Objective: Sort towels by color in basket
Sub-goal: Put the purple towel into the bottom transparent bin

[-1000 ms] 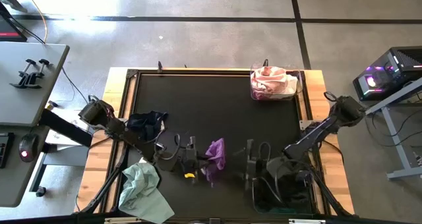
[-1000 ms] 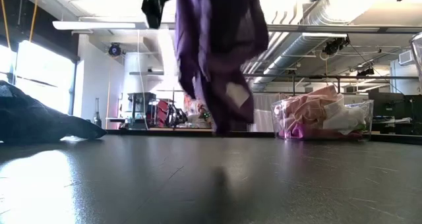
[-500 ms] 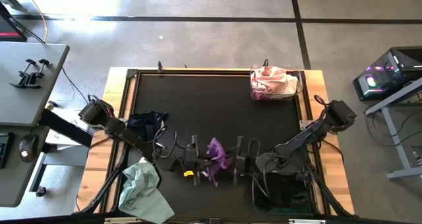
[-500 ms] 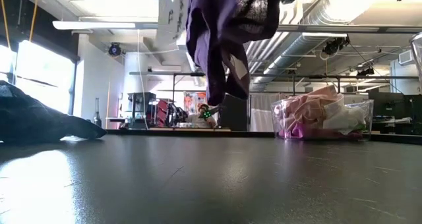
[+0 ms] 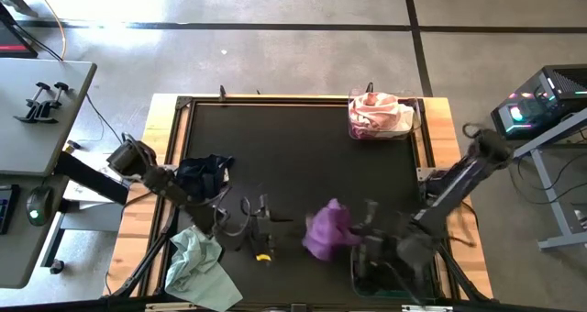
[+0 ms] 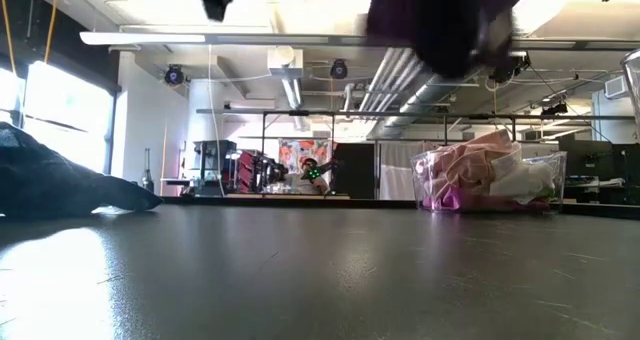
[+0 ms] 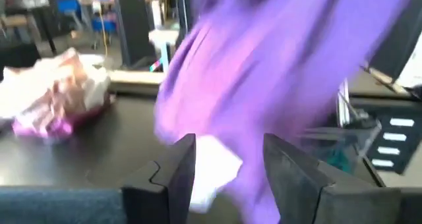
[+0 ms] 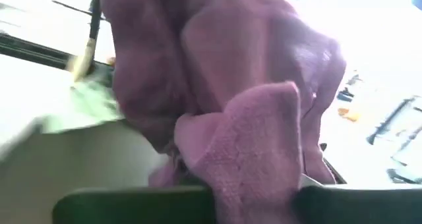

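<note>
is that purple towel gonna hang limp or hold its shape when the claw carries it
Likely limp: the purple towel bunches and folds over itself in the right claw, with no flat edges holding out. It probably weighs little, since one pinch point carries the whole cloth above the table. The loose folds could snag or drag.

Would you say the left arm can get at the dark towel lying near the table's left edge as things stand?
Probably yes: the left gripper looks open and empty, the right gripper holds the purple towel, and nothing covers the dark towel beside the left arm.

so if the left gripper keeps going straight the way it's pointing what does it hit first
Probably the purple towel: it hangs right ahead of the open left gripper, apparently held by the right gripper. Depth is hard to judge.
</note>
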`<state>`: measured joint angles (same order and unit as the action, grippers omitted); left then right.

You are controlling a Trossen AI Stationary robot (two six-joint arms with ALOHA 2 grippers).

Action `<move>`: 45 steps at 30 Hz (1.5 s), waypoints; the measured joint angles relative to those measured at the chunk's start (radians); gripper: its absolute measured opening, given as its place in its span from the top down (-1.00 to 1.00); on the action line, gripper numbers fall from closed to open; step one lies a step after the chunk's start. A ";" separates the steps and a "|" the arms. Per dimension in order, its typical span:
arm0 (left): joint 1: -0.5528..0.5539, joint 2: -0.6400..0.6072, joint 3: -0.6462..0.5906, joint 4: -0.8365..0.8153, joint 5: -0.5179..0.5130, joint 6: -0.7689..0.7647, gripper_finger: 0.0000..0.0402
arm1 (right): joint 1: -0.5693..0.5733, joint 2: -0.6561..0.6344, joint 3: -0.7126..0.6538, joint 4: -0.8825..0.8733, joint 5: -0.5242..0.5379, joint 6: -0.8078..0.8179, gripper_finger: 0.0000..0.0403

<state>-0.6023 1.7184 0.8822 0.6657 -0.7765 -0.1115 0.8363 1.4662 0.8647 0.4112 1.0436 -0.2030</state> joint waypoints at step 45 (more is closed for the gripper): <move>-0.034 0.036 0.131 0.010 -0.024 0.161 0.18 | 0.199 0.099 0.456 -1.398 -0.751 1.384 0.21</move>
<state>-0.6364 1.7542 1.0136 0.6754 -0.8009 0.0493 1.0352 1.5647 1.3206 -0.9870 0.2928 1.1806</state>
